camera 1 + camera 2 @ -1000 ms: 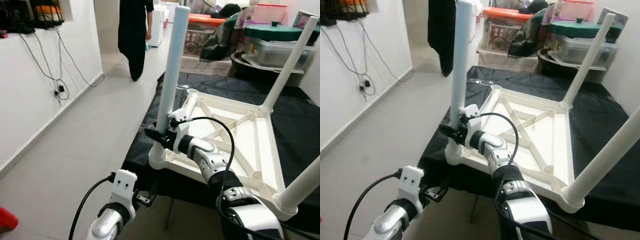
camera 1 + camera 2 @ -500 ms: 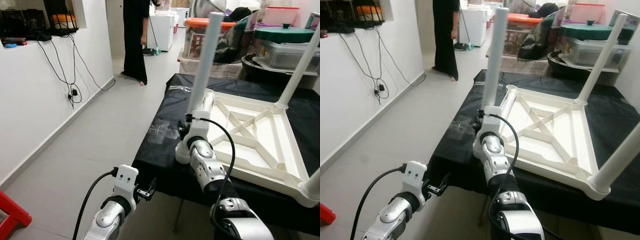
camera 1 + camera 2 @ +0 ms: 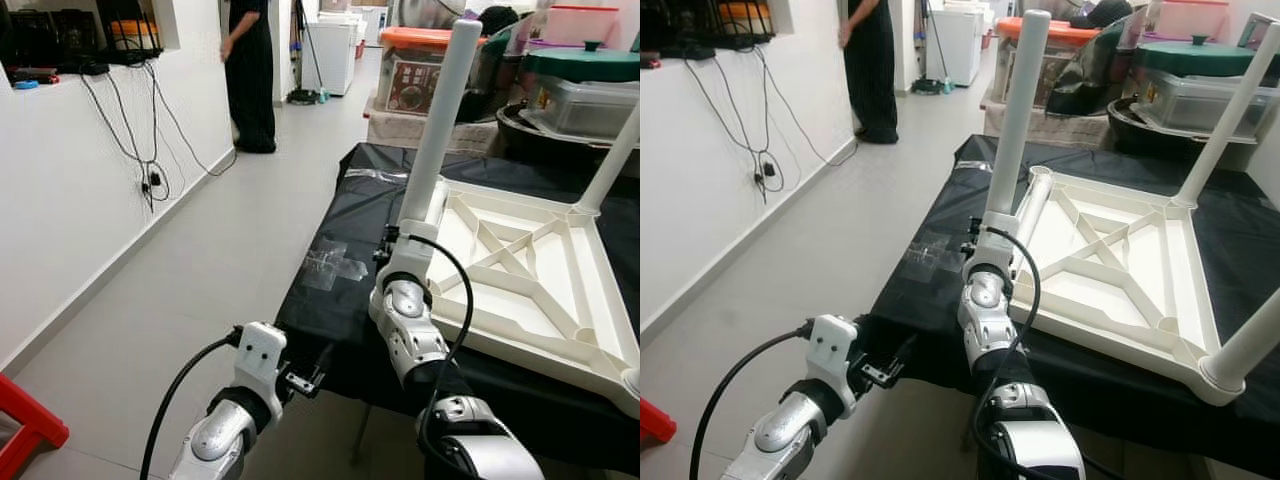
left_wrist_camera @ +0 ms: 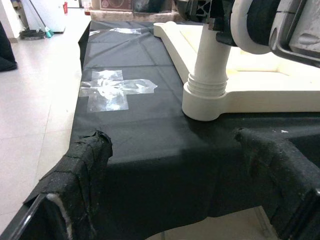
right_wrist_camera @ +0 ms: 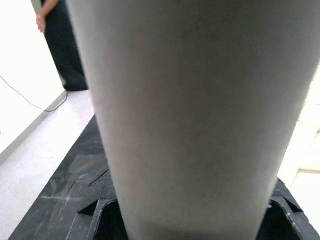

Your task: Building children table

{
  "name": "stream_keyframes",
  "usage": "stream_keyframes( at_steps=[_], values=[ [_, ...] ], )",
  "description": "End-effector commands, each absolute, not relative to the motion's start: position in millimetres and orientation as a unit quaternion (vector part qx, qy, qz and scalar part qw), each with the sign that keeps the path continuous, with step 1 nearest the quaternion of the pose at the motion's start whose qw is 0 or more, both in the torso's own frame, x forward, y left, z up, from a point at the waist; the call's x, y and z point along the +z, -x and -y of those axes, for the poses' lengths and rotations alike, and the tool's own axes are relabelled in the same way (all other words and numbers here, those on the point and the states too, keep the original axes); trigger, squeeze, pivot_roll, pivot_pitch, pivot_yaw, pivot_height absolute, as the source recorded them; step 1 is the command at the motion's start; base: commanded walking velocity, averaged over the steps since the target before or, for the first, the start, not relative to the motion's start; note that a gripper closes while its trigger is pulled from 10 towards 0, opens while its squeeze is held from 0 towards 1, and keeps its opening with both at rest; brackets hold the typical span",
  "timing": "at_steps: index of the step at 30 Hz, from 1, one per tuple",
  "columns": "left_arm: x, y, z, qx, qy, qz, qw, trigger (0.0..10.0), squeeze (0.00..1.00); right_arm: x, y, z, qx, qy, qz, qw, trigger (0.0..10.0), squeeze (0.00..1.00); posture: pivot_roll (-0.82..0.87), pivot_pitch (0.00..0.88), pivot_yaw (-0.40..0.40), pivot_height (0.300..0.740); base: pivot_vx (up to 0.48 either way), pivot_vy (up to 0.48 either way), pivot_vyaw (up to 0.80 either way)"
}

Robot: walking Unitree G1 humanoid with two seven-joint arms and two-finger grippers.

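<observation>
A white children's table lies upside down on a black-covered table, with its legs pointing up. My right gripper is at the base of the near-left leg, shut around it. In the right wrist view that leg stands between the black fingers. My left gripper hangs open just above and in front of the table's near edge, holding nothing. In the left wrist view its fingers are spread, facing the leg's socket. Two more legs stand on the right.
A person in black stands down the hallway at the back left. Storage boxes and bins crowd the far side of the table. Cables hang on the white wall to the left. A red object sits low left. Clear tape patches the cloth.
The whole view has shifted as I moved. My right gripper stays on the near-left leg, its wrist now end-on to me. The person has gone further down the hall.
</observation>
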State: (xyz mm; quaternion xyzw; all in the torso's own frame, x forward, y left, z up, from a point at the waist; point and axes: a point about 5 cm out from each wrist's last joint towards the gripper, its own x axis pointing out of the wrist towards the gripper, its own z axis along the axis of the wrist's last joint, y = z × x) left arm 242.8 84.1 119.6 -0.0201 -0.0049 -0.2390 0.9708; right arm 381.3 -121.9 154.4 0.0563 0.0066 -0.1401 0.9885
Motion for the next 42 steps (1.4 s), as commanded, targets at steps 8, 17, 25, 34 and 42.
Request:
stream_keyframes(
  at_steps=[8, 17, 25, 34, 42],
  values=[
    [115.9, -244.0, -69.1, -0.27, 0.029, -0.002, 0.962, 10.0, 0.0, 149.5, -383.0, 130.3, 0.01, -0.076, 0.004, 0.997, 10.0, 0.0, 0.01, 0.0, -0.04, 0.74, 0.0, 0.0, 0.0],
    [116.2, -245.4, -63.5, -0.281, 0.024, -0.001, 0.96, 10.0, 0.0, 168.3, -385.8, 126.9, 0.318, -0.04, -0.021, 0.947, 10.0, 0.0, 0.03, 0.0, -0.066, 0.74, 0.0, 0.0, 0.0],
    [118.0, -244.4, -64.1, -0.282, 0.024, -0.003, 0.959, 10.0, 0.0, 172.5, -381.3, 119.1, 0.442, -0.016, -0.037, 0.896, 10.0, 0.0, 0.06, 0.0, -0.079, 0.74, 0.0, 0.0, 0.0],
    [118.0, -243.7, -62.5, -0.284, 0.021, -0.003, 0.959, 10.0, 0.0, 186.6, -380.4, 105.1, 0.552, -0.011, -0.052, 0.832, 10.0, 0.0, 0.08, 0.0, -0.091, 0.74, 0.0, 0.0, 0.0],
    [118.0, -243.0, -63.3, -0.284, 0.02, -0.003, 0.959, 10.0, 0.0, 188.6, -379.0, 94.6, 0.575, -0.016, -0.052, 0.817, 0.0, 0.0, 0.09, 0.0, -0.091, 0.74, 0.0, 0.0, 0.0]
  ],
)
